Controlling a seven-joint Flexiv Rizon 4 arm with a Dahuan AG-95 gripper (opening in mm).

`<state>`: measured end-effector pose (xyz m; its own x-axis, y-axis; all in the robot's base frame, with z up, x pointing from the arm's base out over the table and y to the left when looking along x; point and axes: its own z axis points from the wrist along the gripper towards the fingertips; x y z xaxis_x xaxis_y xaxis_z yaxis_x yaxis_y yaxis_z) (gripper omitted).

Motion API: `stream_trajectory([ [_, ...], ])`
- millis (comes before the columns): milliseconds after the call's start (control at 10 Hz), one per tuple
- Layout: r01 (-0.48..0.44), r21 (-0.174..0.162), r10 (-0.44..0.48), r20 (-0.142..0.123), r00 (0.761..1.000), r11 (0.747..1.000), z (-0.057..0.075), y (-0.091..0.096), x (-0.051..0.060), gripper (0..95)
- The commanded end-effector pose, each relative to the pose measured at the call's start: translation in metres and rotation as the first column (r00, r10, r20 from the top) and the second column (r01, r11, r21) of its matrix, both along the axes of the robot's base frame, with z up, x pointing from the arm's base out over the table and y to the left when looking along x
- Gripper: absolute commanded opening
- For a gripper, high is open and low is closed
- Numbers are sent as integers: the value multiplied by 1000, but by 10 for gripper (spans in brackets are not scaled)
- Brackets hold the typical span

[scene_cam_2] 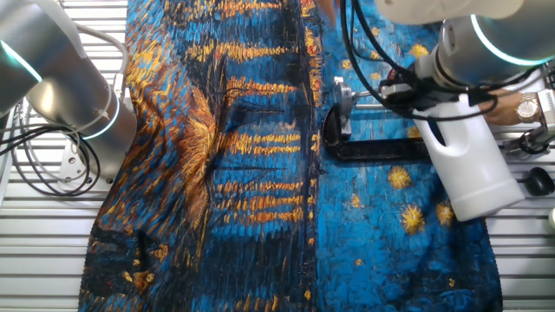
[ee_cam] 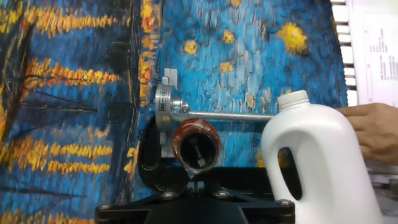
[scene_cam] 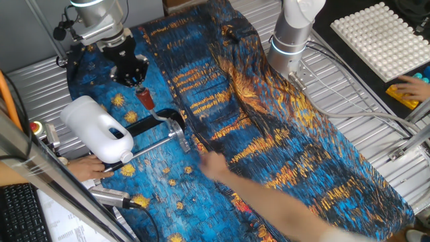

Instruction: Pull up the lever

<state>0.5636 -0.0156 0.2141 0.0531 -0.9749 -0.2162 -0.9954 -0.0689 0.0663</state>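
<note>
Lever (scene_cam: pixel 145 98): rigid metal bar with a grippy red sleeve, standing above the clamp (scene_cam: pixel 161 124). Grasp the sleeve. Gripper (scene_cam: pixel 138 84) jaws: closed.

This is a robotics lab, set up for recording manipulation trials. The counter (scene_cam: pixel 376 101) is a ribbed aluminium plate, mostly draped with a blue-and-orange printed cloth (scene_cam: pixel 282 134) rather than any household covering. Two robot arms stand on it: one with a white-and-grey base (scene_cam: pixel 292 33) ringed by a glowing cyan band, and a second arm (scene_cam_2: pixel 61 95) seen in the other fixed view. Bundled cables (scene_cam_2: pixel 43 156) trail across the metal. A keyboard (scene_cam: pixel 20 208) and printed papers (ee_cam: pixel 373 50) sit at the edge, and a white moulded tray (scene_cam: pixel 383 37) rests on a dark side surface.
</note>
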Motion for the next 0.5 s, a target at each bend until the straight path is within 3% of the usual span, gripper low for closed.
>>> stream_trajectory([
  [100, -2, 3, 2, 4, 1000, 1000, 1, 2, -3, 0],
  [500, -4, -10, 4, 8, 1000, 1000, 6, 11, 0, 0],
])
